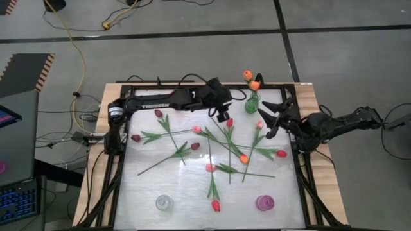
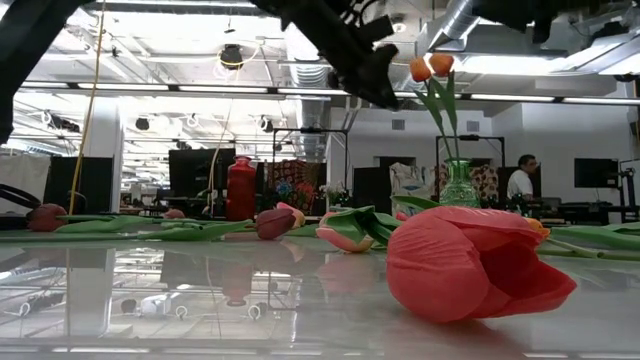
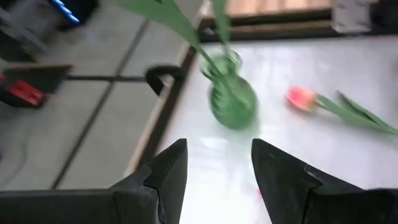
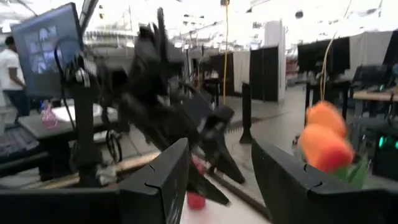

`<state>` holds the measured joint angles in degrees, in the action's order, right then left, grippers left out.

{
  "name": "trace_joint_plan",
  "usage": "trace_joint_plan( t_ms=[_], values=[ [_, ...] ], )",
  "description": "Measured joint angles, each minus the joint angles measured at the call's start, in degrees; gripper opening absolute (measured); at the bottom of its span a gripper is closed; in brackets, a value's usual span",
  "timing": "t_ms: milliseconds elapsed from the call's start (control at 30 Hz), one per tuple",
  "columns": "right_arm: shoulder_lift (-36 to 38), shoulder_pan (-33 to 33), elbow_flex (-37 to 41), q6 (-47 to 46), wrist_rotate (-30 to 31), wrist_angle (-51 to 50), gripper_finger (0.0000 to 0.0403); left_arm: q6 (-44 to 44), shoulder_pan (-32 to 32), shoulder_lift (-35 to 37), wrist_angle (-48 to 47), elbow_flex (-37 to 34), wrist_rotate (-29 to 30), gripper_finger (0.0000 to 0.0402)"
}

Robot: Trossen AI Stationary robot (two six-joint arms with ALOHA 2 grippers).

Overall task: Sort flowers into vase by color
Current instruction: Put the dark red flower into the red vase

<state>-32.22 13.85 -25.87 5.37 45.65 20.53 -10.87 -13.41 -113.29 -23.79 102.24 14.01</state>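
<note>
While two orange tulips (image 1: 252, 80) stand in the green glass vase (image 1: 252, 104) at the far edge of the white surface (image 1: 148, 183), the other flowers lie loose across its middle: from above I count about three dark maroon heads, several pink ones and a few red or orange ones, stems crossing. Two more vases wait empty at the near edge, a clear one (image 1: 164, 203) and a purple one (image 1: 264, 203). The left claw (image 1: 222, 117) hangs open and empty just beside the green vase; its wrist view shows the vase (image 3: 231, 99) beyond parted fingers, with a pink tulip (image 3: 301, 98) lying close by. The right claw (image 1: 268, 122), also open and empty, hovers on the vase's other side. The low view shows one red tulip head (image 2: 470, 262) lying nearest the camera.
</note>
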Motion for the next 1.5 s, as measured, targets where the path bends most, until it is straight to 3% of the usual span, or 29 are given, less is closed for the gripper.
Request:
trace_joint_plan(
  t_ms=[233, 400, 500, 667, 900, 1167, 1500],
  values=[
    [0.0, -0.1, 0.0, -8.5, 0.1, -8.4, 0.0203, 2.6, 0.9, 4.3, -13.8, 0.0, -6.0, 0.0167],
    [0.0, -0.1, 0.0, -10.4, 0.1, -11.5, 0.0203, 4.5, 0.9, 6.7, -24.3, 0.0, -6.4, 0.0167],
    [0.0, -0.1, 0.0, -10.5, 0.1, -13.1, 0.0203, 4.7, 1.0, 7.3, -28.0, 0.0, -10.0, 0.0167],
    [-0.8, -0.1, 0.0, -11.4, 0.0, -13.6, 0.0203, 3.3, 1.7, 6.2, -29.5, 0.0, -17.6, 0.0167],
    [-3.1, -0.1, 0.0, -15.9, -0.4, -15.4, 0.0203, 4.1, 3.7, 3.7, -31.1, -0.7, -18.3, 0.0167],
    [-7.3, -0.1, 0.0, -18.0, -0.6, -17.3, 0.0203, 9.3, 4.5, 3.5, -32.7, -8.9, -24.6, 0.0167],
    [-10.3, -0.1, 0.0, -18.0, -0.6, -17.3, 0.0203, 16.2, 7.2, 3.6, -33.4, -16.8, -25.6, 0.0167]
  ],
)
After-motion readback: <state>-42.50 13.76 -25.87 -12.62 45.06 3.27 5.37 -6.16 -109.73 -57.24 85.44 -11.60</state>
